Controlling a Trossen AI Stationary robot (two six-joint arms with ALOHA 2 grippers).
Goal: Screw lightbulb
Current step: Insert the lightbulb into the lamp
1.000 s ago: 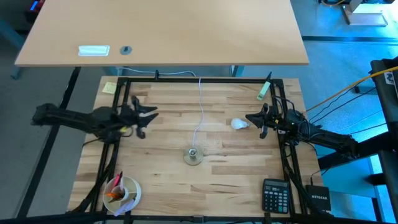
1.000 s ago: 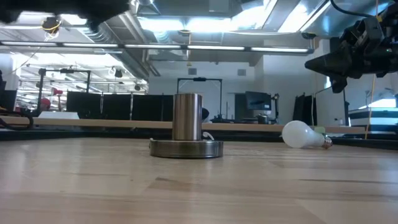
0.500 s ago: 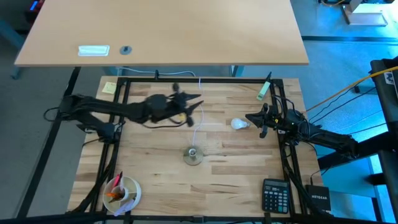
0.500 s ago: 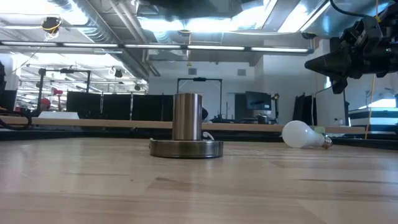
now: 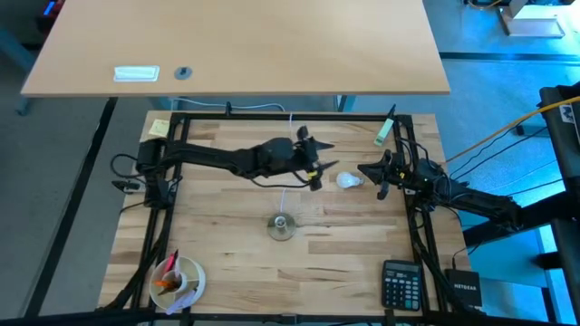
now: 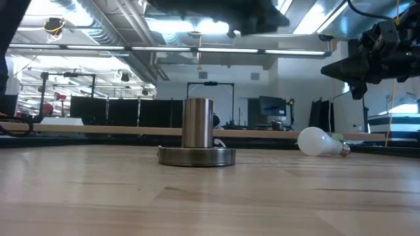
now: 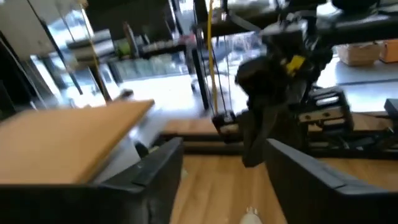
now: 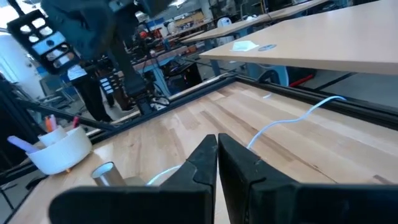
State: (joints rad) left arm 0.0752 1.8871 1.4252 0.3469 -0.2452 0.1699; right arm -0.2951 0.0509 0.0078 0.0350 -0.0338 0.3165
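Observation:
The white frosted lightbulb (image 5: 348, 180) lies on its side on the wooden table, right of centre; in the low view (image 6: 319, 141) its greyish screw base points right. The round silvery socket base (image 5: 282, 226) stands near the table's middle, its thin white cord (image 5: 292, 172) running to the far edge. My left gripper (image 5: 328, 156) is open, raised just left of the bulb, whose tip peeks in at the left wrist view's edge (image 7: 250, 215). My right gripper (image 5: 364, 170) is shut, raised just right of the bulb.
A white cup with pens (image 5: 178, 279) stands at the near left and a calculator (image 5: 402, 283) at the near right. A yellow note (image 5: 159, 128) and a green marker (image 5: 385, 131) lie at the far corners. Black frame rails (image 5: 412, 226) border the table.
My left arm has swung from the table's left side across toward the right and a little toward the far edge. Its open gripper has come close to the bulb. The bulb and the socket have stayed in place.

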